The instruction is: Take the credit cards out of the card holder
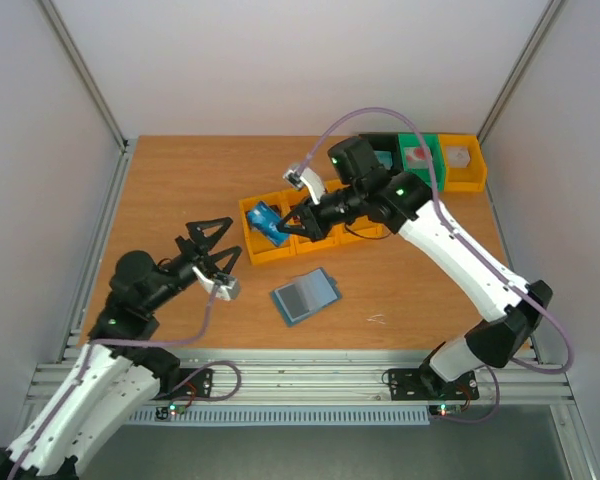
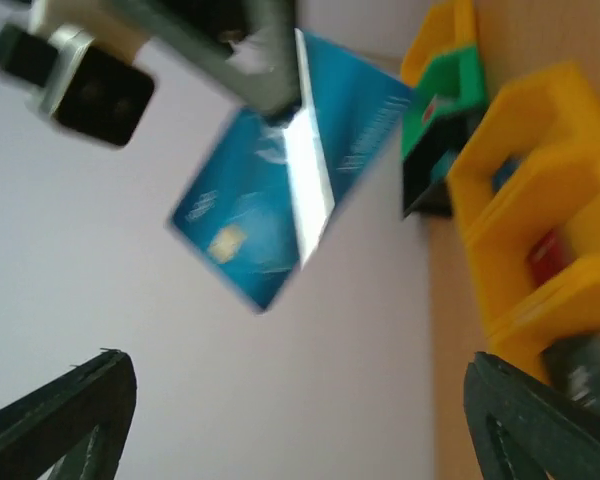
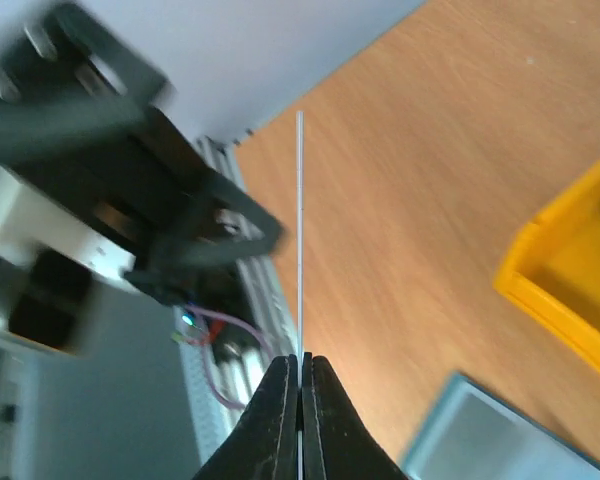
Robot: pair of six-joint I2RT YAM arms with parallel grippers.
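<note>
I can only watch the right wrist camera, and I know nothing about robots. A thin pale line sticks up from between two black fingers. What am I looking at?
Observer: That is a blue credit card, edge-on to you. The left wrist view shows its flat face, with a chip on it.
Visitor: Where is it being held?
Observer: In the top view, the right gripper has it lined up over the leftmost yellow bin of the row.
Visitor: Is the other arm helping?
Observer: No. The left gripper stands open and empty, to the left of that bin.
</note>
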